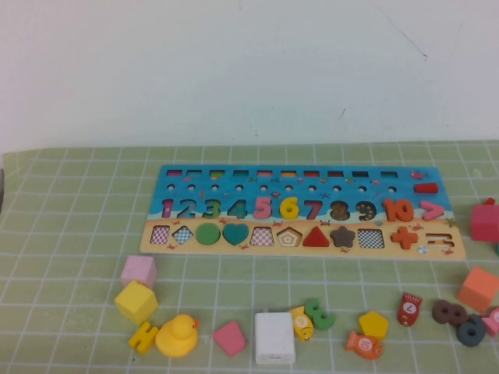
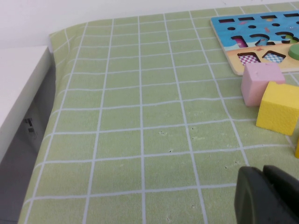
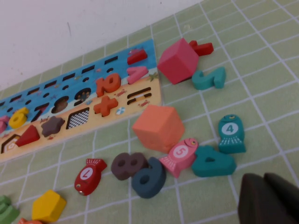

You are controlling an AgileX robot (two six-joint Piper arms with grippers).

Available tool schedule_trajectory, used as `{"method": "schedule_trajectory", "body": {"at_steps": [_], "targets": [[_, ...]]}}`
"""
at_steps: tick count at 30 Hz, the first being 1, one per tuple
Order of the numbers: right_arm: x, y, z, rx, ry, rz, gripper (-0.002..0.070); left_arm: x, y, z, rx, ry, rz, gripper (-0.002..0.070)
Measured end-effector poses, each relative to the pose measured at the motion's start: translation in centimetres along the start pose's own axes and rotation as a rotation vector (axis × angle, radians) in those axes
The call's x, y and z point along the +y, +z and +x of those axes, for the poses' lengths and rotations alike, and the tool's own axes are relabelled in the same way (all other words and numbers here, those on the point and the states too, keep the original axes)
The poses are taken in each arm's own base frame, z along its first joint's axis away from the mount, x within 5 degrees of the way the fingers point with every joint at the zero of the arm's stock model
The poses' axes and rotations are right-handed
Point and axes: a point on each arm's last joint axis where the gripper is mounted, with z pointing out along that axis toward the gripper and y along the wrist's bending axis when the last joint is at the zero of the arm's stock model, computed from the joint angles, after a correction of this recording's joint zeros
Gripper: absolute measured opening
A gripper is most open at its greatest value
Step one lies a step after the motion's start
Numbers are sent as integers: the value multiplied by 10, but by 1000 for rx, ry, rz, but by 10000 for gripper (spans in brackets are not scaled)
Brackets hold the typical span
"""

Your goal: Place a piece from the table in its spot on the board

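From above, you see the board [image 1: 302,212] flat at the middle of the worktop [image 1: 70,234] with neither arm over it, and loose pieces like the yellow pentagon [image 1: 373,323] lie near its front edge, within reach. Your left pincer [image 2: 266,193] hovers low beside the yellow cube [image 2: 279,107], its fingers together and empty. Your right pincer [image 3: 271,198] hangs near the teal 4 [image 3: 212,161], likewise closed on nothing.

My high camera looks down from behind at part of the table [image 1: 70,257] and the whole puzzle board [image 1: 304,210]. My left wrist camera sits low by my left hand [image 2: 268,196], facing the board's left end. My right wrist camera, by my right hand [image 3: 271,198], shares its right end.
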Motion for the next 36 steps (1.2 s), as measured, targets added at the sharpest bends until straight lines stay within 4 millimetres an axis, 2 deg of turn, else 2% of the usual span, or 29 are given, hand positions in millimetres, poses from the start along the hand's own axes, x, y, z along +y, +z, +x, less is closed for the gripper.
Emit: {"method": "schedule_trajectory", "body": {"at_steps": [17, 24, 36], "targets": [[-3, 0, -1, -15, -45, 45, -2, 0, 0, 0, 0, 0, 0, -2], [-3, 0, -1, -11, -213, 46, -2, 0, 0, 0, 0, 0, 0, -2], [-3, 0, -1, -9, -313, 43, -2, 0, 0, 0, 0, 0, 0, -2]]}}
